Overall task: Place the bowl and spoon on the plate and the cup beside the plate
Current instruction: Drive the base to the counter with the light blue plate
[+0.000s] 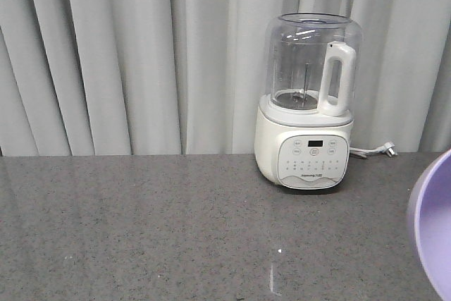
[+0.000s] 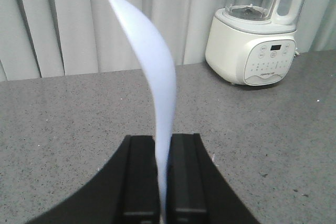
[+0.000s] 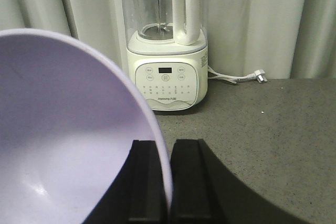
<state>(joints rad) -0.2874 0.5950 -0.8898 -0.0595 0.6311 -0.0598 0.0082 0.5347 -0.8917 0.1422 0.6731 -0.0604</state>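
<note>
In the left wrist view my left gripper (image 2: 164, 145) is shut on the pale blue-white spoon (image 2: 152, 66), which stands up from between the black fingers (image 2: 140, 177) and curves to the upper left. In the right wrist view my right gripper (image 3: 169, 150) is shut on the rim of the lavender bowl (image 3: 63, 140), held on edge with its inside facing the camera. One finger sits inside the bowl, the other outside. The bowl (image 1: 433, 227) also shows at the right edge of the front view, lifted above the counter. The plate and the cup are out of view.
A white blender with a clear jug (image 1: 308, 103) stands at the back right of the grey speckled counter (image 1: 141, 223), its cord and plug (image 1: 384, 149) trailing to the right. Pale curtains (image 1: 127, 54) hang behind the counter.
</note>
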